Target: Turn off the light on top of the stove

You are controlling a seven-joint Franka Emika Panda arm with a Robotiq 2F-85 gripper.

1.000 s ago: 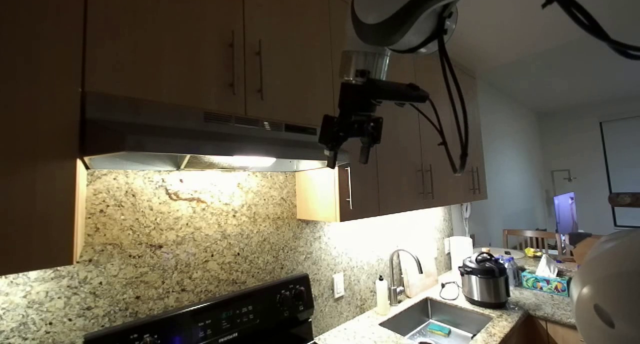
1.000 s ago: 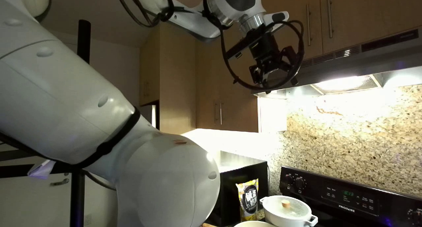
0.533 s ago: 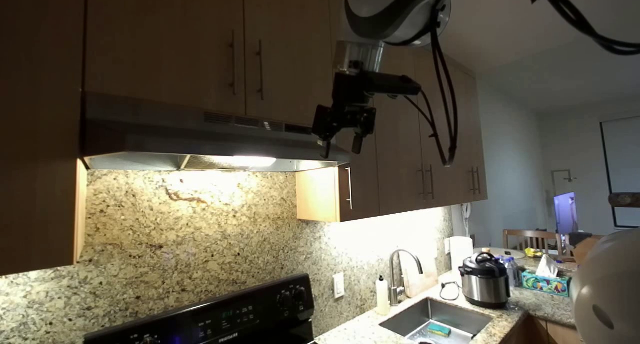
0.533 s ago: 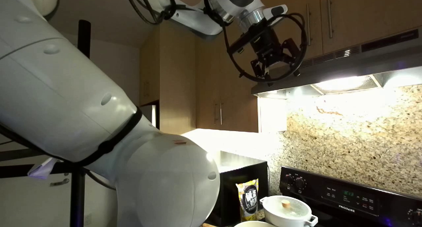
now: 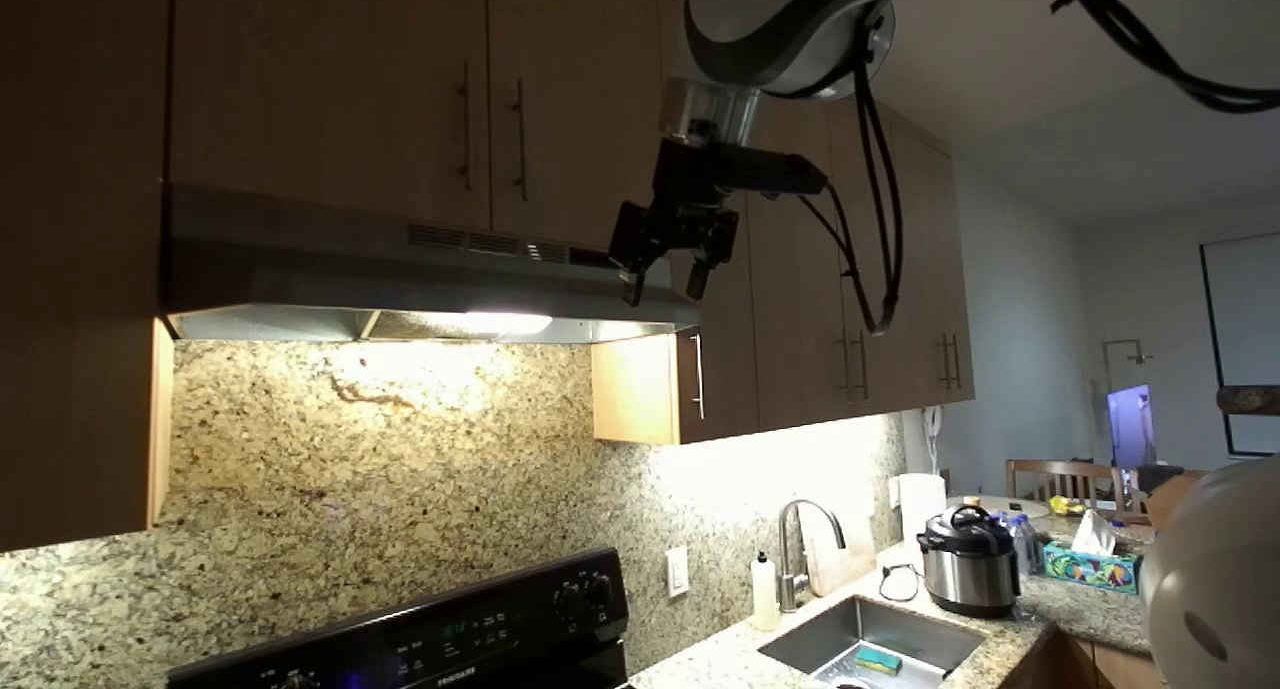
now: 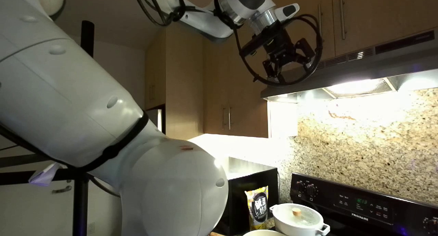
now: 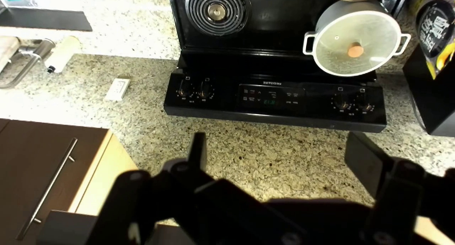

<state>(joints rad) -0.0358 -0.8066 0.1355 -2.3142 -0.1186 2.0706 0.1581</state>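
Our fingers (image 7: 365, 163) have risen and come nearer the hood (image 5: 350, 279), whose light (image 5: 508, 323) glows underneath. We hold them spread wide, open room between, and cannot tell if they touch the hood's edge.

I am seeing room between the gripper's (image 7: 277, 142) spread fingers (image 7: 197, 152), and open air between the range hood (image 5: 400, 281) and the Frigidaire stove (image 7: 280, 28). A lidded pot (image 7: 359, 31) is blocking the stove's right in the wrist view. In an exterior view, the hood is jutting at left, upper cabinets (image 5: 585, 99) are closing the far side, and a cable (image 5: 884, 319) is looping at right.
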